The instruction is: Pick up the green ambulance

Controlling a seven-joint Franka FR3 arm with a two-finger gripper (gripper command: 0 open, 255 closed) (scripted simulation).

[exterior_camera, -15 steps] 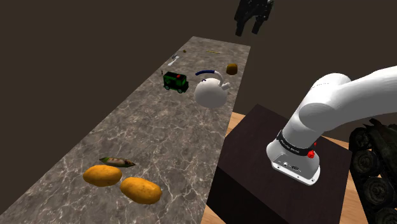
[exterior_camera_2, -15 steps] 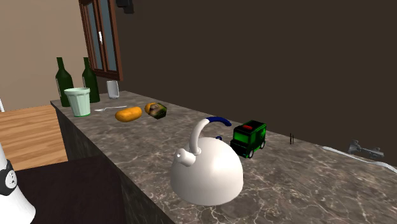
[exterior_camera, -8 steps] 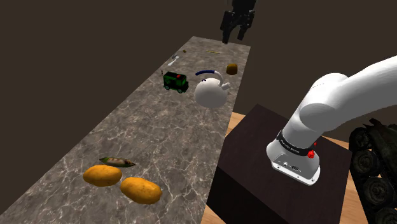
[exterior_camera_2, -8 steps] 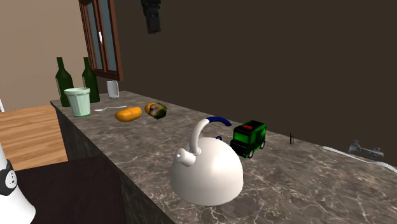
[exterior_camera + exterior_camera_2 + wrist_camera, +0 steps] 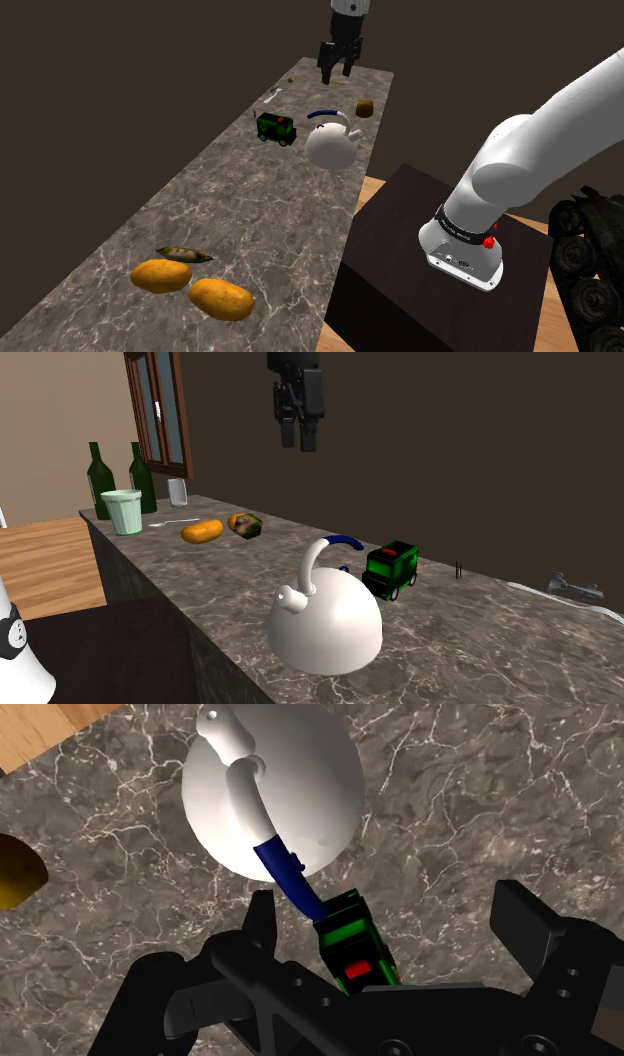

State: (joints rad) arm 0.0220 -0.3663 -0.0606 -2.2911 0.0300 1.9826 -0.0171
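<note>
The green ambulance (image 5: 275, 128) is a small dark-green toy truck with a red roof light, standing on the marble counter (image 5: 240, 210) beside a white kettle (image 5: 331, 145). From the second exterior view the ambulance (image 5: 391, 569) sits just behind the kettle (image 5: 325, 612). My black gripper (image 5: 335, 73) hangs open high above the counter, over the ambulance and kettle area, holding nothing. It also hangs high in the second exterior view, gripper (image 5: 298, 444). In the wrist view the ambulance (image 5: 352, 942) lies far below between my spread fingers (image 5: 262, 926), next to the kettle's blue handle (image 5: 288, 876).
Two orange potato-like lumps (image 5: 190, 286) and a dark mottled object (image 5: 184, 255) lie at the near end of the counter. A small brown item (image 5: 364, 107) sits at the far end. Two green bottles (image 5: 100, 477), a pale cup (image 5: 124, 511) and a glass stand at the second exterior view's left.
My gripper has travelled toward the shoulder view's left and come down lower, now above the kettle and ambulance. The objects on the counter have not moved.
</note>
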